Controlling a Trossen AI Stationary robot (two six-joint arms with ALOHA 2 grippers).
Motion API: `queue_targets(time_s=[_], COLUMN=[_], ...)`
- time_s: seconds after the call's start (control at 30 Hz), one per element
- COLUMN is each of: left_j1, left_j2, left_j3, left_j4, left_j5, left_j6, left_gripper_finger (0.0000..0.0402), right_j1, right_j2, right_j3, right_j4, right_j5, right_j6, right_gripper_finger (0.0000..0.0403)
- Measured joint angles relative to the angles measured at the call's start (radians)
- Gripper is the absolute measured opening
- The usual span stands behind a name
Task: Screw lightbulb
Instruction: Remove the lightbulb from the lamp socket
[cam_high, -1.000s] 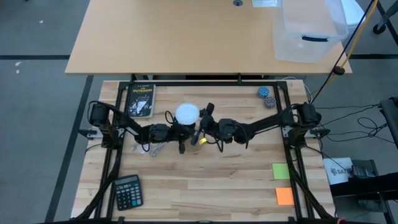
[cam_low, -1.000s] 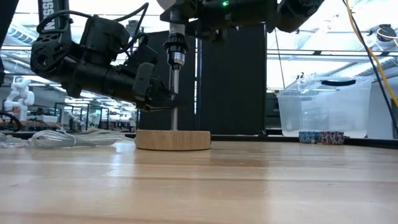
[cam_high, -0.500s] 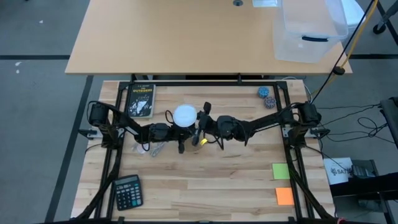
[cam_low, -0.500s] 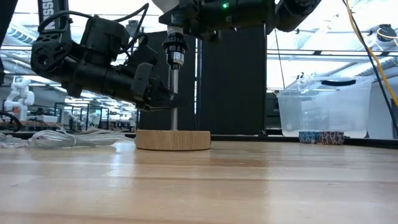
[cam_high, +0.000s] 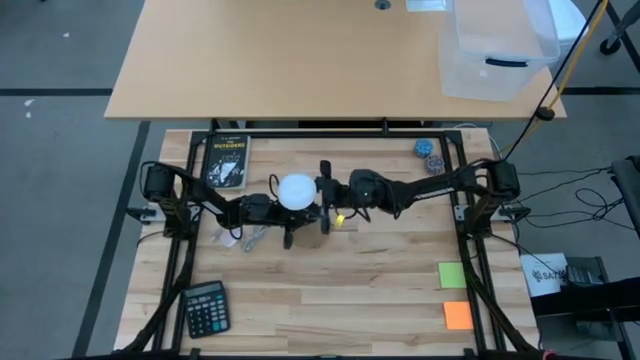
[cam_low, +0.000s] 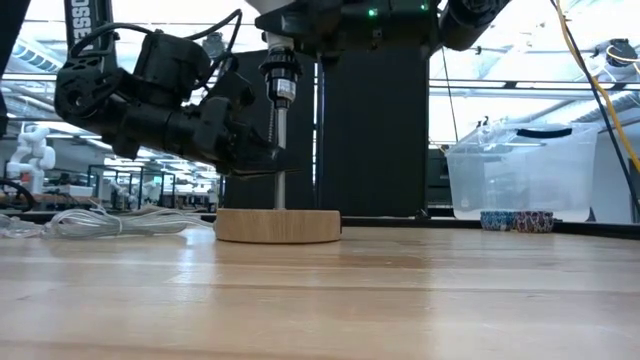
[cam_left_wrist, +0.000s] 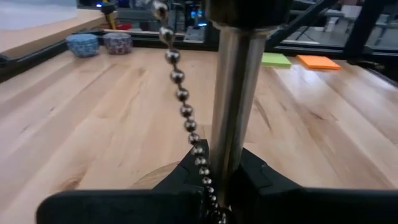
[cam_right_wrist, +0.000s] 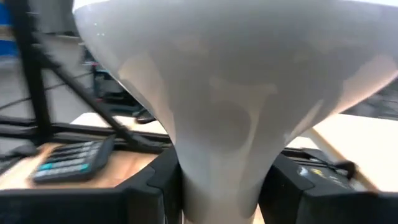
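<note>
My right tool (cam_high: 318, 190) was pinching the lightbulb (cam_high: 297, 189) at its narrow neck, with one finger (cam_right_wrist: 155, 186) on each side of the white taper. The bulb stood above the metal rod (cam_low: 278, 150) of the lamp stand, over the round wooden base (cam_low: 277, 225) on the worktop (cam_low: 400, 300). Its screw end was at the top of the rod, in the socket (cam_low: 279, 75). My left tool (cam_low: 262, 158) was pressed together on the rod lower down, and a bead chain (cam_left_wrist: 184, 102) hung just beside the rod. A calculator (cam_high: 205, 308) lay well apart, near the front edge.
</note>
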Motion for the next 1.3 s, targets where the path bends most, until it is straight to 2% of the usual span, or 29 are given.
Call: queue_targets(time_s=[0.27, 0.57, 0.93, 1.3], left_j1=[0.0, -0.002, -0.005, -0.006], left_j2=[0.0, 0.001, 0.0, 0.0], left_j3=[0.003, 0.003, 0.002, -0.001], left_j4=[0.001, 0.005, 0.016, 0.015], left_j5=[0.1, 0.213, 0.228, 0.19], left_j6=[0.003, 0.007, 0.017, 0.017], left_gripper_finger=[0.0033, 0.0033, 0.0033, 0.0033], right_j1=[-0.089, -0.122, -0.117, -0.109], right_j2=[0.003, 0.007, 0.009, 0.009], right_j3=[0.002, 0.001, -0.001, -0.002], right_j4=[-0.018, 0.012, 0.055, 0.089], right_j5=[-0.365, -0.591, -0.705, -0.693], right_j6=[-0.057, -0.068, 0.01, 0.082], right_gripper_finger=[0.0151, 0.0151, 0.0156, 0.0184])
